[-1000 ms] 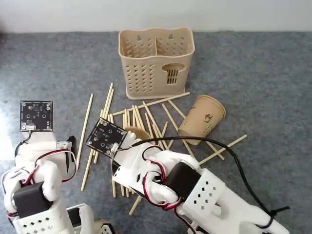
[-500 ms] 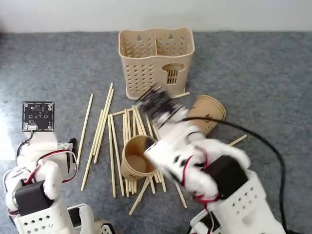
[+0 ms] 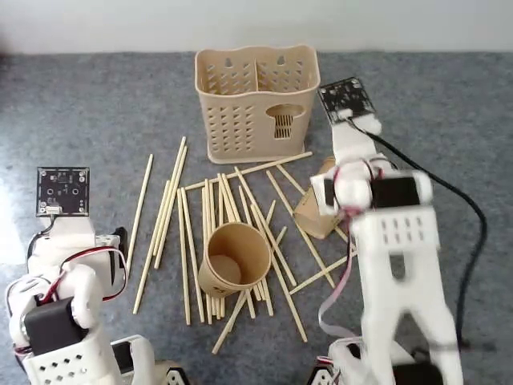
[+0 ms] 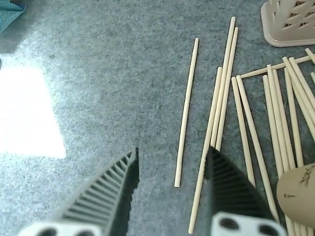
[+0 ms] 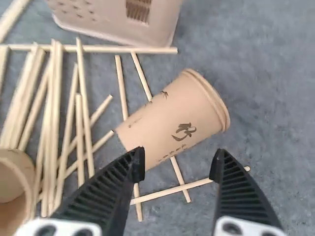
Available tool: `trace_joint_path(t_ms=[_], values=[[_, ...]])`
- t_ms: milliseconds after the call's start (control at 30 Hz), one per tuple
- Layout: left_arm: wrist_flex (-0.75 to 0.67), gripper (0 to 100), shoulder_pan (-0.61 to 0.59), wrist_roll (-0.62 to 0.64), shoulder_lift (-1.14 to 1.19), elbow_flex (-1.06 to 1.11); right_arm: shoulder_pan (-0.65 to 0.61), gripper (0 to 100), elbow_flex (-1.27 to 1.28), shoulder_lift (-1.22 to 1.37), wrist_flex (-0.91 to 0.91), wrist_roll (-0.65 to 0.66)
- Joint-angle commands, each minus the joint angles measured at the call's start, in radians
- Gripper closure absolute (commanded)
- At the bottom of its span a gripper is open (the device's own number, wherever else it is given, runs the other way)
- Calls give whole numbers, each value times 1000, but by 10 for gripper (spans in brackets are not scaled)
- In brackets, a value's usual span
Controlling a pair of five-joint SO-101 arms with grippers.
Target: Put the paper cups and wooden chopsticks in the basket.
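Grey carpeted tabletop point(image 3: 80, 104) strewn with wooden chopsticks point(image 3: 183, 233) before the basket point(image 3: 256, 100). Near cup point(image 3: 232, 258) lies among them. Right gripper point(image 5: 179, 152), jaws open, hovers over the far cup point(image 5: 172, 123). Left gripper point(image 4: 172, 155), jaws open, is above outlying chopsticks.

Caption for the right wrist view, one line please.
Open right pincer hovers over a paper cup lying on its side across scattered wooden chopsticks, near the basket.

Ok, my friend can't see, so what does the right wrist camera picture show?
The right gripper, fingers open, hangs over a paper cup lying on its side across scattered wooden chopsticks on grey carpet. Farther off stands the base of the beige basket, and a second cup shows its open mouth nearby.
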Motion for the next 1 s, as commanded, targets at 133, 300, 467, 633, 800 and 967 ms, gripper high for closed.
trace_joint_path(t_ms=[133,300,467,633,800,967], values=[[3,786,-2,-6,5,-4,64,775,-331,383,47,37],[3,786,0,-6,5,-4,82,775,-585,578,139,37],[3,786,0,-6,5,-4,84,775,-778,746,236,98],[3,786,0,-8,5,-4,84,775,-899,886,349,104],[3,786,0,-8,5,-4,84,779,-973,958,443,101],[3,786,0,-8,5,-4,84,844,-977,918,450,100]])
